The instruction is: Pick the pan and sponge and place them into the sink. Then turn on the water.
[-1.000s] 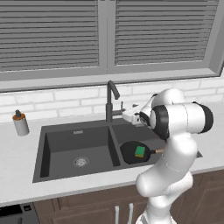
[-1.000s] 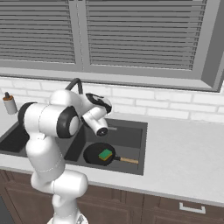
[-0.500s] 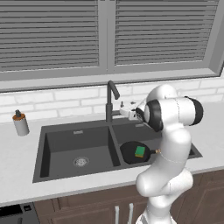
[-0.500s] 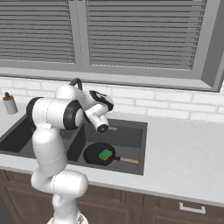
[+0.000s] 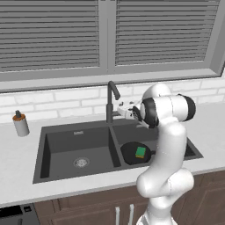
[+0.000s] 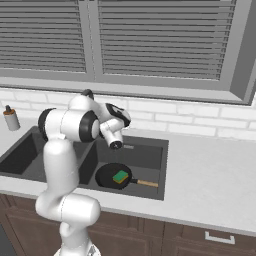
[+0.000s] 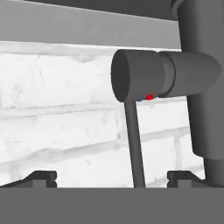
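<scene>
White brick wall (image 5: 57,103) behind dark sink (image 5: 61,151).

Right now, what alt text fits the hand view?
Close-up of the dark faucet, its side valve body and thin lever pointing down in the view, straight ahead of the open tool. White brick wall lies behind, the grey countertop at the top of the upside-down view.

The black pan (image 5: 135,153) lay flat in the right basin of the dark grey double sink (image 5: 78,132), its thin wooden handle (image 6: 146,183) pointing to about 4 o'clock in the right base view. The green sponge (image 5: 140,152) rested on the pan.
</scene>
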Controlling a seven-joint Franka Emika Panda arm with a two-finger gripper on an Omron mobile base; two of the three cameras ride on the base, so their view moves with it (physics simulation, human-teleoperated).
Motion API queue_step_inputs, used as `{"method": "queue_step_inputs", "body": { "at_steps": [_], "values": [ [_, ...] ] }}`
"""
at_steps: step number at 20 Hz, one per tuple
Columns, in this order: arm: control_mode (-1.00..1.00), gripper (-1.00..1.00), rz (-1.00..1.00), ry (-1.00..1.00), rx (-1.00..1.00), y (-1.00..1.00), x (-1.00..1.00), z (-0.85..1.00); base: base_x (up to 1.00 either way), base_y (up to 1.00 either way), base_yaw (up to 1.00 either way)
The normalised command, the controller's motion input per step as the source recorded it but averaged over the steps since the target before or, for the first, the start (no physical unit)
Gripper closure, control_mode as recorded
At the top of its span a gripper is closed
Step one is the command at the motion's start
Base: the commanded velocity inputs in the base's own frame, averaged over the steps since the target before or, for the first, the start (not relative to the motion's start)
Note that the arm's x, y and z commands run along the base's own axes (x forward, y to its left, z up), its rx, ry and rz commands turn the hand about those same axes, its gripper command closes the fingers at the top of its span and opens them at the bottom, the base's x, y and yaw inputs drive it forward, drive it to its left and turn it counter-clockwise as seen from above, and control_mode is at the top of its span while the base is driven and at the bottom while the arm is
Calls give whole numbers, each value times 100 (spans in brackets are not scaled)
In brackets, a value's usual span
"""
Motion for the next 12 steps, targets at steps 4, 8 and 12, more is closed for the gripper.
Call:
{"method": "queue_step_inputs", "body": {
  "at_steps": [4,8,12],
  "values": [
    [-100,-100,-5,0,0,4,26,-26,0,0,0],
    [-100,-100,-5,0,0,2,31,-26,0,0,0],
    [-100,-100,-4,0,2,0,29,-20,0,0,0]
  ]
}}
